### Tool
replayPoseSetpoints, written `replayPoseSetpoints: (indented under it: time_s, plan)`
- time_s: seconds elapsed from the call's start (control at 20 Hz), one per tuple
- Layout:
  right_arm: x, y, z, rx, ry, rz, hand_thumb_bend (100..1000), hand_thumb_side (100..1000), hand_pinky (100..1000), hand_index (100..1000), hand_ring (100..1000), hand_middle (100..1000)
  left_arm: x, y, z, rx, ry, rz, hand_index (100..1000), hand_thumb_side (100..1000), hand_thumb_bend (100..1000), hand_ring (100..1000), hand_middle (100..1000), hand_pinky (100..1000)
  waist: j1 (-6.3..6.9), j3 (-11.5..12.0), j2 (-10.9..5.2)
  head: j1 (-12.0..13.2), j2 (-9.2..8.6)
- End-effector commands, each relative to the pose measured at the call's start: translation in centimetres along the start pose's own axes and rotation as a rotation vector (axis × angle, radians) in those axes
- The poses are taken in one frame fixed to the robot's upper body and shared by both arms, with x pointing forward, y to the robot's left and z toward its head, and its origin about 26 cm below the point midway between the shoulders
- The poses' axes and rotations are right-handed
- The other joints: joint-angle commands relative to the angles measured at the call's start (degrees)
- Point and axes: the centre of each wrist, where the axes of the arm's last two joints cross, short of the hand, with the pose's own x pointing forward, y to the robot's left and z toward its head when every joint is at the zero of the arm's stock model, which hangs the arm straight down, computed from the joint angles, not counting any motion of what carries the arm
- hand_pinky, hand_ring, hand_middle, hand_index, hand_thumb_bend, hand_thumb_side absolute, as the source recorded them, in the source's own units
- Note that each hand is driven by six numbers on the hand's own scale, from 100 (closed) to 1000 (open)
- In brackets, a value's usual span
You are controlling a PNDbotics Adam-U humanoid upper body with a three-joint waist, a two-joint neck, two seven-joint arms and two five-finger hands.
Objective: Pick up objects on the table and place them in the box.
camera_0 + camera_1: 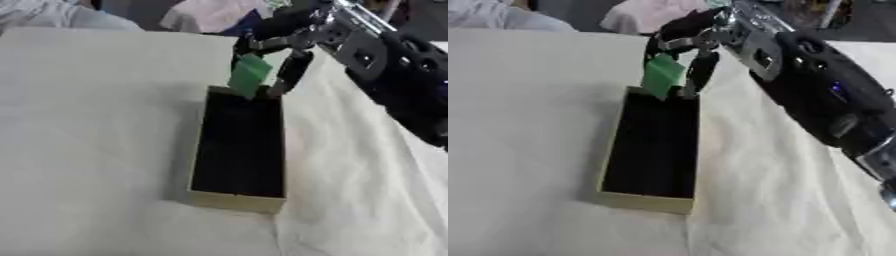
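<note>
Wrinkled, matt off-white cloth over the worktop [96,150]; box [234,200] at frame centre with pale, wood-like matt walls and a dull black lining; green object [250,75] at upper centre, smooth and cube-like, paper or plastic unclear; right hand [284,45] in black plastic-looking shells with glossy silver metal joints

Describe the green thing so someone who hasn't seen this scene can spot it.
Find the long box with a dark inside on the cream cloth. At its far end the right hand pinches a small cube-like green block just above the rim. Nothing else here is green.
</note>
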Motion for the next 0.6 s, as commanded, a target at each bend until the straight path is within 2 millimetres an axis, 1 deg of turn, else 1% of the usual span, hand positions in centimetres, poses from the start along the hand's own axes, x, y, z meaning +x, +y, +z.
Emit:
replayPoseSetpoints:
  time_s: [0.05,0.1,0.15,0.2,0.25,0.3,0.35,0.4,0.45,0.6]
  plan:
    - [-0.2,-0.6,0.2,0.235,-0.151,0.157,100,322,699,677,661,560,0.7,0.1,-0.6,-0.019,-0.032,0.001,876,923,323,785,757,729,0.28,0.2,-0.77,0.0,0.29]
    - [-0.3,-0.2,0.0,0.257,-0.156,0.163,100,388,737,736,719,619,0.7,0.1,-0.6,-0.021,-0.033,0.000,876,922,323,785,757,729,0.26,0.2,-0.76,-0.1,0.29]
    - [-0.3,0.3,-0.3,0.282,-0.162,0.174,100,400,745,744,729,629,0.8,0.1,-0.7,-0.022,-0.034,0.001,876,922,323,785,757,729,0.26,0.2,-0.77,-0.1,0.29]
    - [-0.4,0.9,-0.6,0.309,-0.168,0.186,161,441,821,803,821,739,0.8,0.1,-0.7,-0.022,-0.034,0.002,876,923,322,785,757,729,0.25,0.2,-0.76,-0.2,0.29]
    - [-0.6,1.5,-0.8,0.337,-0.173,0.198,168,452,834,813,835,750,0.8,0.1,-0.7,-0.022,-0.034,0.002,876,923,323,785,757,729,0.26,0.2,-0.75,-0.2,0.29]
    - [-0.9,2.1,-1.1,0.368,-0.175,0.207,212,488,914,867,924,830,0.8,0.0,-0.7,-0.022,-0.034,0.003,876,924,322,785,757,729,0.26,0.3,-0.72,-0.2,0.29]
    - [-1.2,2.7,-1.2,0.395,-0.174,0.216,218,488,922,872,931,839,0.8,0.0,-0.7,-0.022,-0.033,0.003,876,924,322,785,757,729,0.28,0.3,-0.70,-0.2,0.29]
    - [-1.5,3.1,-1.3,0.420,-0.170,0.224,233,487,939,888,942,873,0.7,0.1,-0.6,-0.021,-0.033,0.003,876,924,323,785,757,729,0.30,0.2,-0.67,-0.2,0.29]
    - [-1.9,3.5,-1.2,0.443,-0.164,0.234,247,475,947,900,948,887,0.7,0.1,-0.6,-0.019,-0.033,0.003,876,923,323,785,757,729,0.32,0.2,-0.65,-0.2,0.29]
    - [-2.8,3.9,-1.1,0.485,-0.144,0.257,281,440,947,906,947,892,0.8,0.1,-0.7,-0.017,-0.034,0.004,877,923,323,785,757,729,0.35,0.1,-0.64,-0.1,0.29]
